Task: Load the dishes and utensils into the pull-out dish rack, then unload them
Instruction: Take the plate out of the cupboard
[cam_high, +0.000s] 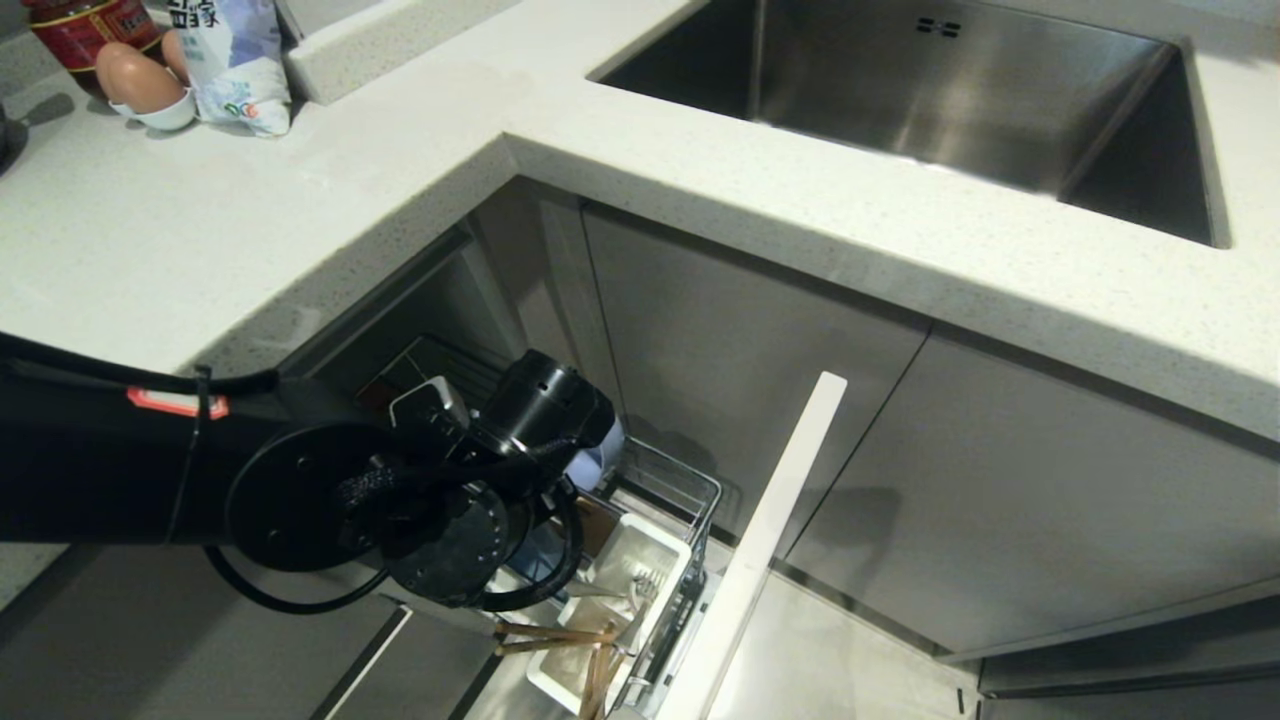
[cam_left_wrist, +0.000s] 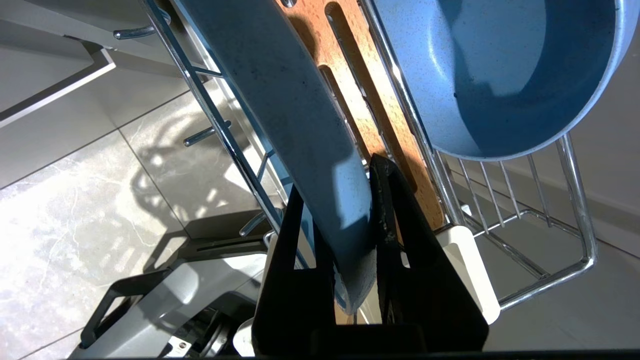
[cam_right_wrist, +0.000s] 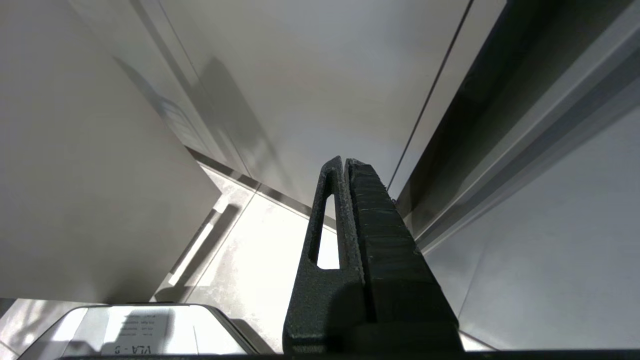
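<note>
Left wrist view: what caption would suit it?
Left gripper shut on the blue plate in the dish rack, bowl alongside.

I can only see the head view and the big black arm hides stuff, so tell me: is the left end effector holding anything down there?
Observer: Yes. The left end effector is closed on the rim of the plate, which stands on edge in the rack.
Operator: Where's the bowl?
Observer: The bowl is in the rack too, across the slotted wooden strip from the plate.
Operator: And the other arm?
Observer: The right end effector is shut and empty, near a cabinet front.
</note>
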